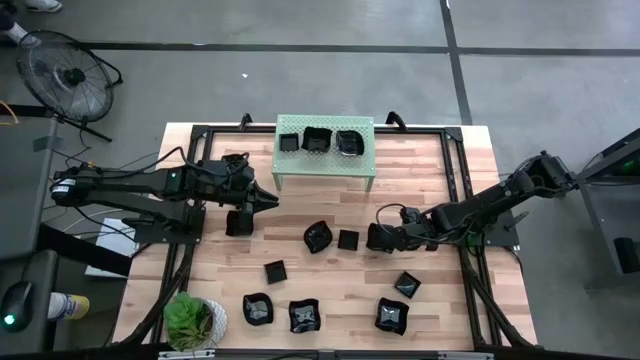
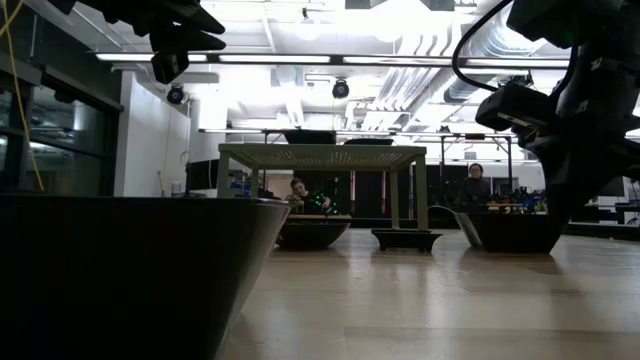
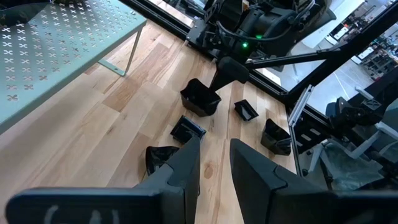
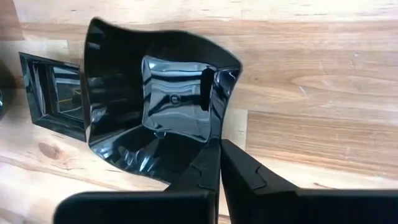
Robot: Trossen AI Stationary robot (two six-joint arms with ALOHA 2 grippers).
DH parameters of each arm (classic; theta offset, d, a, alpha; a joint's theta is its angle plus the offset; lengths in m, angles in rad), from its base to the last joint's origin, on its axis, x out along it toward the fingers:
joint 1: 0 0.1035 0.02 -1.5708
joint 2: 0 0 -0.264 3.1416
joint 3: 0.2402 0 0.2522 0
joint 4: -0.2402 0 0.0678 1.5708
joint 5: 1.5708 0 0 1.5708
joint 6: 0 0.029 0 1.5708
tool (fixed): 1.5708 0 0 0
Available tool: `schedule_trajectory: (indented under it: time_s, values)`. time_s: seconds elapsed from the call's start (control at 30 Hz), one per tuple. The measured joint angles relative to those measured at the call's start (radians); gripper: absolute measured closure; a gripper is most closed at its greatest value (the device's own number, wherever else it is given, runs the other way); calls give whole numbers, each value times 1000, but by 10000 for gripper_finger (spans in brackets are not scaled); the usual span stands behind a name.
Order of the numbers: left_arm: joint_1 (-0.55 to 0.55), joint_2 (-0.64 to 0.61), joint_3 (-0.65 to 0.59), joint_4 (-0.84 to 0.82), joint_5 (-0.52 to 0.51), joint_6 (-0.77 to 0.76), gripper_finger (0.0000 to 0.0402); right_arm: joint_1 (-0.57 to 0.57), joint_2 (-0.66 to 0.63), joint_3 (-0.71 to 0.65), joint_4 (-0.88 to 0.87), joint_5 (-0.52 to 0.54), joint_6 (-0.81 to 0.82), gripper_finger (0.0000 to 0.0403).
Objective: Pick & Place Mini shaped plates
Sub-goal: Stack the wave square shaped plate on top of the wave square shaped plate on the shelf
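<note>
Nearest the low camera, one black plate fills the lower left of that view, cut off at the edges. Along the near edge of the table, three more black plates are seen from above, beside a small potted plant. At mid-table, the right gripper is clenched on the rim of a wavy-edged plate, which lies flat against the wood; a square plate sits just beside it, partly hidden behind the held one. The left gripper hangs above the table near the shelf, its fingers parted with nothing between them. Farther back, the pale green perforated shelf carries three plates. Beyond the table, people are seen seated in the room, too small to make out.
</note>
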Motion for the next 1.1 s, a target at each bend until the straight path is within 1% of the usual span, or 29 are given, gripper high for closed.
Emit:
schedule_trajectory:
  time_s: [0.43, 0.57, 0.67, 0.87, 0.97, 1.1]
  values:
    - [0, 0, 0, 0, 0, -1, 316, 0, -3, 0, 5, -13, -22, 402]
    - [0, 0, 0, 0, 6, -1, 316, 0, -30, 0, 6, -11, -24, 402]
    - [0, 0, 0, 0, 24, -2, 316, 0, -60, 9, -4, 11, -31, 402]
    - [0, 0, 0, 3, 32, 4, 316, -2, -112, 79, -109, 43, -64, 403]
    - [0, 0, 0, 5, 32, 5, 316, -19, -126, 133, -171, 40, -92, 403]
    - [0, 0, 0, 6, 32, 7, 316, -64, -127, 233, -265, 44, -168, 403]
